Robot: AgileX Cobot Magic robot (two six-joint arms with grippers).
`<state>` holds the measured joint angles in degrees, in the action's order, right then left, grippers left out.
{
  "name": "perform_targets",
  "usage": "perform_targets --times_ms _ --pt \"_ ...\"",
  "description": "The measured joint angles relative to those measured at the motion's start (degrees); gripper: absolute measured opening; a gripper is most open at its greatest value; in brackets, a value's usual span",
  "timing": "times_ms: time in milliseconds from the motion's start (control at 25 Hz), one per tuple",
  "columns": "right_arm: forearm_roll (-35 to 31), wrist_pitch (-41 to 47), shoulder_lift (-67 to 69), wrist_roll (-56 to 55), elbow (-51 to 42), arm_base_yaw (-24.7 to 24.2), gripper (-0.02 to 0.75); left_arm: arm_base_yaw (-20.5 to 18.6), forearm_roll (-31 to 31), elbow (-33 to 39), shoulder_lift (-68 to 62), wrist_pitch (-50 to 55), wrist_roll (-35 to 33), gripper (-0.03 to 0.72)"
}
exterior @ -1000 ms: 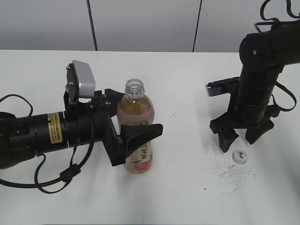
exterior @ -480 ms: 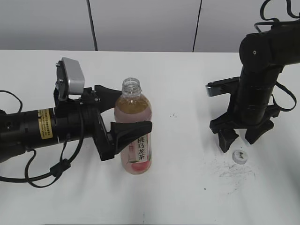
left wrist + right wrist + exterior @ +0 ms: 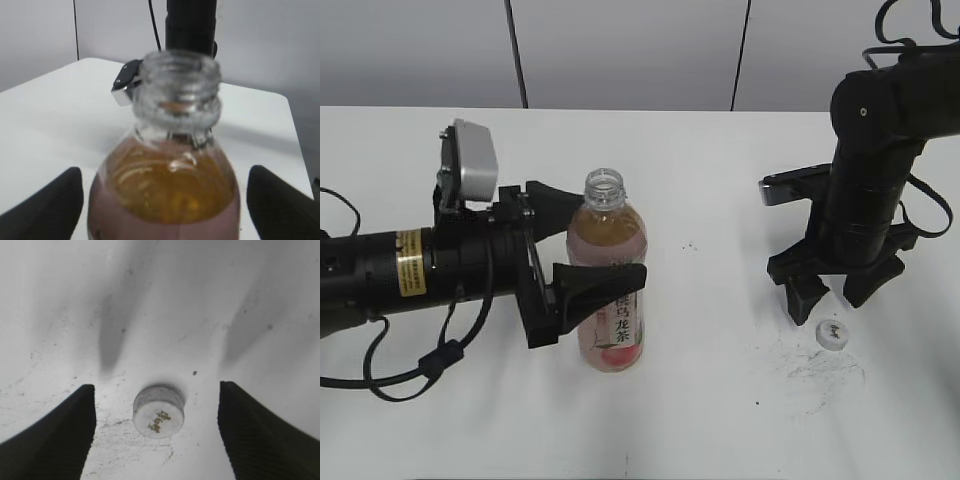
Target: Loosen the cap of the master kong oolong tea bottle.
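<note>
My left gripper (image 3: 582, 240) lies sideways well above the white table (image 3: 700, 200), its jaws spread wide on either side of the master kong oolong tea bottle (image 3: 609, 275). From the wrist, both fingertips (image 3: 47, 202) stand clear of the bottle's (image 3: 165, 190) shoulders, so I am bracketing it without touching it. The bottle stands upright near the middle of the table, its threaded neck bare and open at the top, amber tea filling it to the shoulder, and the pink label with its white strip of characters facing the front.

Well to the right, my right gripper (image 3: 837, 285) points straight down, jaws apart. The cap (image 3: 832, 334) rests on the table just below and between the fingertips, touched by neither. From that wrist the cap (image 3: 159, 411) sits top up, dark mark showing, on scuffed tabletop (image 3: 165, 305).
</note>
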<state>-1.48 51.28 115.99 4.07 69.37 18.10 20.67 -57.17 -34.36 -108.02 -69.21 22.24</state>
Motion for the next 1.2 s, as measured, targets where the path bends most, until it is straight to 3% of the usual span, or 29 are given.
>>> perform_targets --times_ms 720,1040,1200 --pt "-0.1 -0.1 0.0 -0.4 0.0 0.0 0.566 0.0 3.6 0.0 16.7 0.2 3.2 0.595" --pt "-0.1 -0.2 0.0 -2.2 0.0 0.0 0.566 0.0 4.1 0.0 24.5 7.6 11.2 0.592" --pt "-0.1 0.2 0.0 -2.5 0.0 0.0 0.566 0.0 4.0 0.0 29.4 16.3 16.5 0.592"
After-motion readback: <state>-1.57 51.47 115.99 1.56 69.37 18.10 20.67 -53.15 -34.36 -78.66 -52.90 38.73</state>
